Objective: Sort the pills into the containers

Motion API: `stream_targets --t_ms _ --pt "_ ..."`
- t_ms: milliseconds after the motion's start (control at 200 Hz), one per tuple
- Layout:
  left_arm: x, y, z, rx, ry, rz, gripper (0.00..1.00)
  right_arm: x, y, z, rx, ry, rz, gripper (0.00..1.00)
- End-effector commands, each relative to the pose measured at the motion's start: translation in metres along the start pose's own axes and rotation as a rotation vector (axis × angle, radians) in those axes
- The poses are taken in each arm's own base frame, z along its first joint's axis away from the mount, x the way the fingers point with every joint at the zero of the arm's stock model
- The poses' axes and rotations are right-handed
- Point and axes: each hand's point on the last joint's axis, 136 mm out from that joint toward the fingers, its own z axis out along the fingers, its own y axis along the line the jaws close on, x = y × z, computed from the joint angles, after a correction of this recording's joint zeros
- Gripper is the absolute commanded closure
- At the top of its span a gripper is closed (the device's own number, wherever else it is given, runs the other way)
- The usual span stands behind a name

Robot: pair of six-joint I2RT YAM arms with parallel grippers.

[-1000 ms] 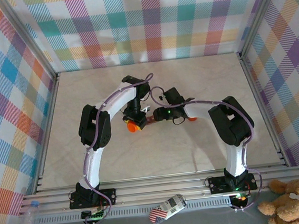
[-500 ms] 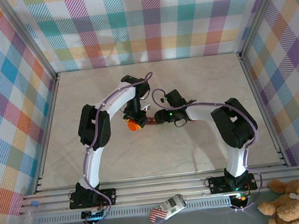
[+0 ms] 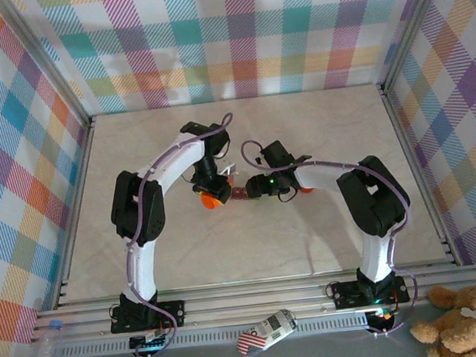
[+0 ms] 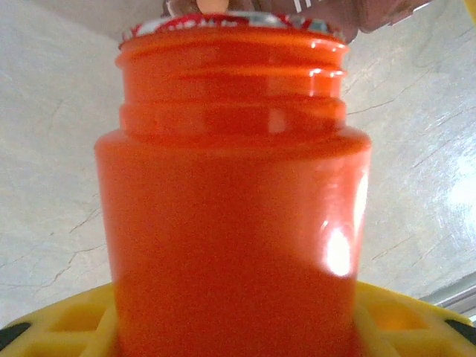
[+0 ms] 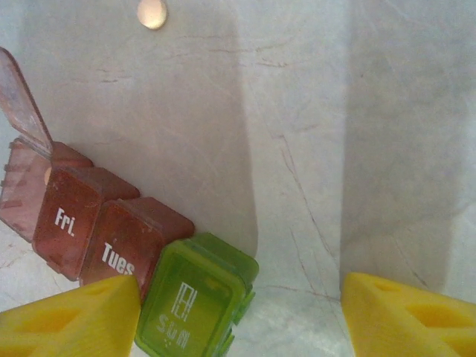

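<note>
At mid-surface, left claw [image 3: 209, 188] clamped on one orange bottle [image 4: 230, 208], base cut off, right claw [image 5: 236, 294] spread over the containers [image 5: 126, 245], four joined, one end cropped, one loose pill [image 5: 152, 13] nearby.

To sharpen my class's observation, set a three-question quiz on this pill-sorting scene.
1. True or false: the green compartment is marked Sun.
2. The bottle has its cap: A on, B off.
3. Fill in: a loose pill lies on the ___.
Key: 1 true; 2 B; 3 table.
</note>
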Motion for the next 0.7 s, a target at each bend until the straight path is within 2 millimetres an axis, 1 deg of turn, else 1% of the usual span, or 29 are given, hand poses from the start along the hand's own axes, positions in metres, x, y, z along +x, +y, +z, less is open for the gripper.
stream_targets --t_ms 0,90,165,240,335,535,600,695 --pt "-0.001 -0.007 -0.011 0.033 -0.088 0.003 1.00 -0.012 0.013 -0.021 -0.017 -0.016 0.029 0.27" --pt "-0.002 -0.010 -0.013 0.047 -0.146 0.011 1.00 -0.023 0.017 -0.031 -0.024 -0.044 0.041 0.27" --pt "-0.005 -0.015 -0.019 0.065 -0.219 0.017 1.00 -0.032 0.018 -0.043 -0.029 -0.071 0.056 0.27" --pt "-0.008 -0.022 -0.029 0.099 -0.308 0.032 1.00 -0.040 0.018 -0.055 -0.025 -0.097 0.066 0.26" --pt "-0.014 -0.033 -0.047 0.140 -0.446 0.058 1.00 -0.047 0.013 -0.072 -0.008 -0.133 0.073 0.26" --pt "-0.026 -0.044 -0.089 0.151 -0.716 0.093 1.00 -0.051 -0.008 -0.100 0.060 -0.173 0.105 0.25" --pt "-0.030 -0.047 -0.102 0.140 -0.789 0.111 1.00 -0.051 -0.020 -0.110 0.094 -0.184 0.123 0.25" --pt "-0.033 -0.057 -0.127 0.122 -0.919 0.155 1.00 -0.053 -0.039 -0.123 0.133 -0.193 0.165 0.24"
